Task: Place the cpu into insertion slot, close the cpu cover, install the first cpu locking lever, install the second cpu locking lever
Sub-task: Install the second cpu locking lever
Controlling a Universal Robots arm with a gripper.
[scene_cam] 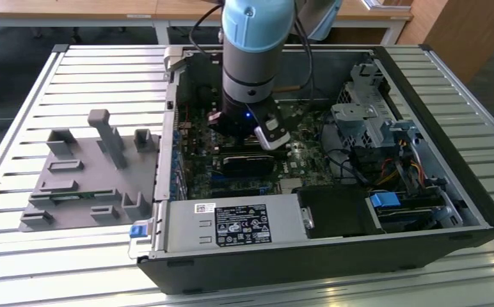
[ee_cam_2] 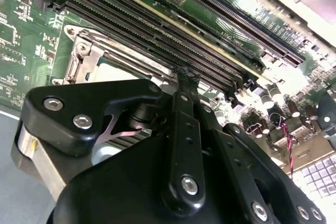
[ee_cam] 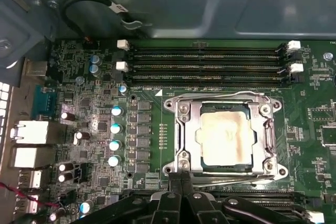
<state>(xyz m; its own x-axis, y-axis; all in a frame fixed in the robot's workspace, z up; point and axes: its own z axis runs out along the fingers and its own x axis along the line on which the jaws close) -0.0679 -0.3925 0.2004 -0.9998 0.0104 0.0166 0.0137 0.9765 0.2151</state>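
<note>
Since the cpu (ee_cam: 227,139) is already sitting flat in the insertion slot (ee_cam: 195,109) with its pale metal face up, the chip part of the job looks done. The cpu cover (ee_cam: 265,136) is folded down over it, its silvery frame ringing the chip so the face shows through the cut-out, which is how it needs to lie before anything can clamp it.

A thin wire lever (ee_cam: 223,95) runs along the socket edge nearest the memory slots (ee_cam: 207,65), and another seems to lie along the opposite edge, close to the gripper (ee_cam: 181,174). Whether either is actually hooked under its catch I honestly can't make out from here.

In the first wrist view the fingers are pressed together into one narrow tip with nothing between them, parked right at the socket's corner, touching or just shy of the frame. My read is that a pinched tip like that suits nudging a skinny lever rather than grabbing anything.

Over in the exterior view the arm (scene_cam: 251,57) reaches straight down into the open computer case (scene_cam: 452,211), with the grey power supply (scene_cam: 230,224) well apart.
</note>
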